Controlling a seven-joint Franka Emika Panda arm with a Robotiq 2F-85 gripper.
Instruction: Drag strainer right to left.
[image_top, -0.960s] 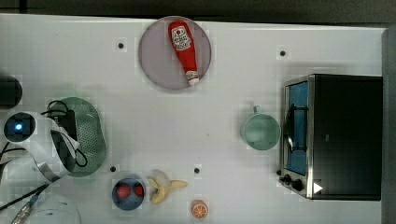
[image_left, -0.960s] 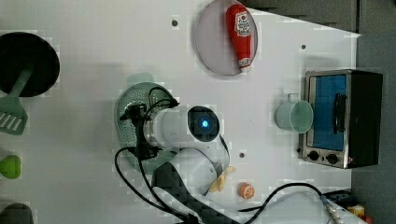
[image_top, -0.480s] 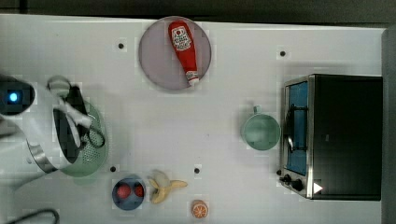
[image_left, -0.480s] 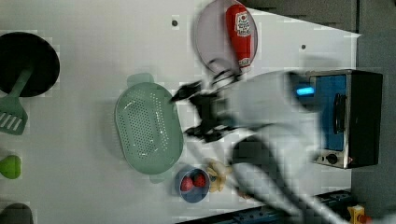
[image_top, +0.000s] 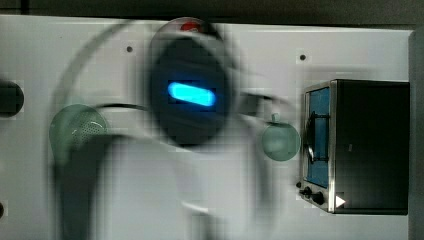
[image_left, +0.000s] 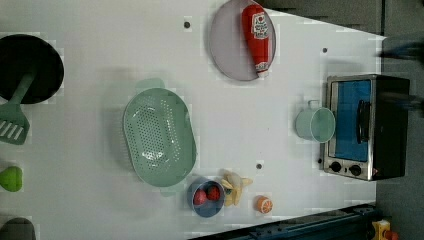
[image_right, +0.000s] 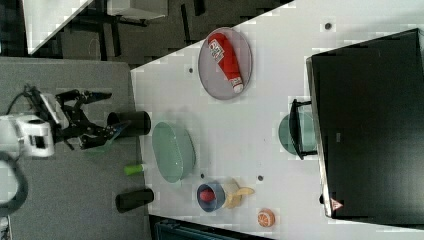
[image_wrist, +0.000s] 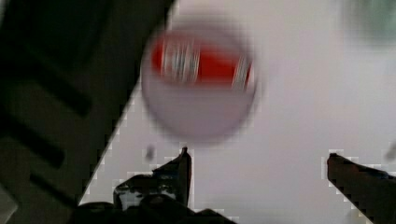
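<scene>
The strainer (image_left: 159, 136) is a pale mint-green oval colander lying on the white table, left of the middle in the left view, with nothing touching it. It also appears at the top view's left (image_top: 75, 129) and in the right view (image_right: 172, 151). My gripper (image_wrist: 259, 158) is open with nothing between its fingers; the wrist view has it above bare table, facing a blurred grey plate (image_wrist: 198, 88) with a red ketchup bottle. In the right view the gripper (image_right: 102, 114) hangs open beyond the table's left edge. My blurred arm (image_top: 192, 95) covers the top view's middle.
A grey plate (image_left: 227, 47) carries a ketchup bottle (image_left: 257, 35) at the left view's top. A green mug (image_left: 315, 124) stands beside a toaster oven (image_left: 362, 127). A blue bowl (image_left: 205, 196), banana and orange lie below the strainer. A black pan (image_left: 27, 67) and green spatula are on the left view's left.
My arm has swung off the strainer: it has almost left the left view and now blurs across the top view's middle. The strainer has stayed where it lay.
</scene>
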